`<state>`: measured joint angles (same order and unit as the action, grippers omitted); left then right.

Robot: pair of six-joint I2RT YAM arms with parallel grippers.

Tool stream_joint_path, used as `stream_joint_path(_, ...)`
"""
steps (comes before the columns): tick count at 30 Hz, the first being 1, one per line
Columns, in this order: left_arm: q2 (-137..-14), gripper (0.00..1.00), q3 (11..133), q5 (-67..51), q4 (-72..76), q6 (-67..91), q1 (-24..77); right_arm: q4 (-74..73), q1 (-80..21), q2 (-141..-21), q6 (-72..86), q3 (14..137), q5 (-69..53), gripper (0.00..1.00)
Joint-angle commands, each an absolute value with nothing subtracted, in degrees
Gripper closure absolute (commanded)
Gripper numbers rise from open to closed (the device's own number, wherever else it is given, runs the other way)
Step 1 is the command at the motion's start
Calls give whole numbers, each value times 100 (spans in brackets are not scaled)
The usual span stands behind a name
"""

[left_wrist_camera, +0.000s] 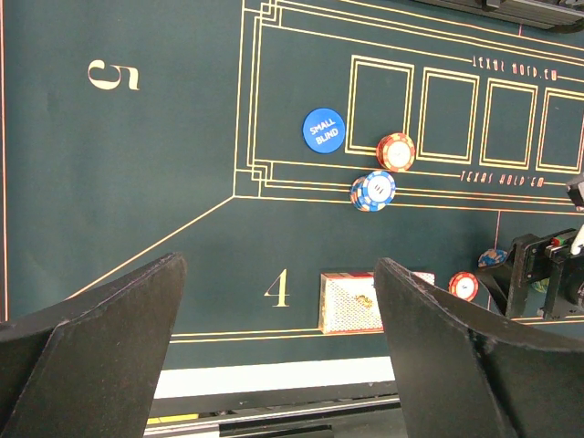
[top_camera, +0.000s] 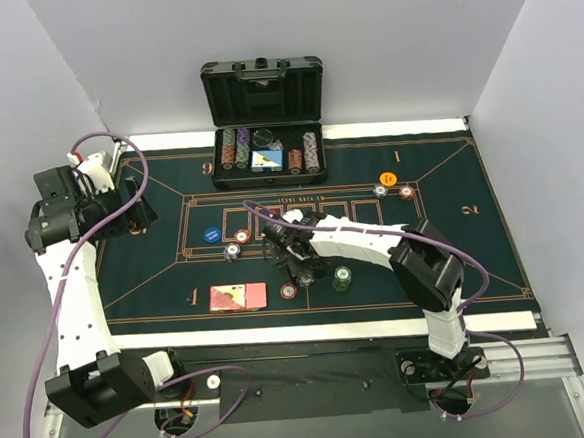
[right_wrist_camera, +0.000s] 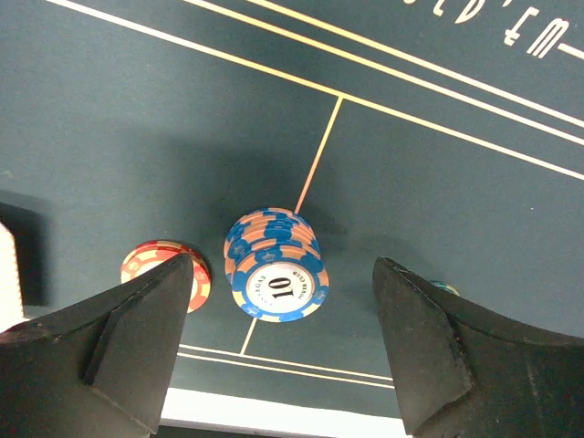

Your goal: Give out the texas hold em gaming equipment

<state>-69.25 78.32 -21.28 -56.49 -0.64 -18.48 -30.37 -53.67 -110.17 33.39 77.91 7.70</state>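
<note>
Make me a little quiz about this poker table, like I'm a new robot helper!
1. True or false: the top chip of the blue stack reads 10.
2. What is printed on the blue disc? A) Small Blind B) Dealer C) Big Blind
3. Fill in: the cards lie right beside the printed number ___.
Key: 1 true; 2 A; 3 4.
</note>
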Motion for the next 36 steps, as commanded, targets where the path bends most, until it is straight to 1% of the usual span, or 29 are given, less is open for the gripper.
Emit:
stream_joint_path(1,-6820,4,7998,-2206,-5634,-105,-1890,-3050,-5370,-11048,3445,7656,870,26)
stream_joint_path(5,-6803,4,7954,-2206,-5634,-105,-1898,-2980,-5309,-11065,3472,7541,853,29)
stream_joint_path(17,-6803,4,7910,-2188,-5581,-97,-1898,-2892,-5282,-10978,3524,7321,826,51)
stream_joint_path(24,-6750,4,7849,-2136,-5572,-132,-1890,-2892,-5221,-11030,3542,7356,651,59)
stream_joint_path(31,-6706,4,7813,-2109,-5581,-149,-1890,-3041,-5150,-10776,3498,7567,668,70)
stream_joint_path(36,-6715,4,7840,-2100,-5590,-158,-1898,-3278,-5115,-10538,3454,7831,686,72)
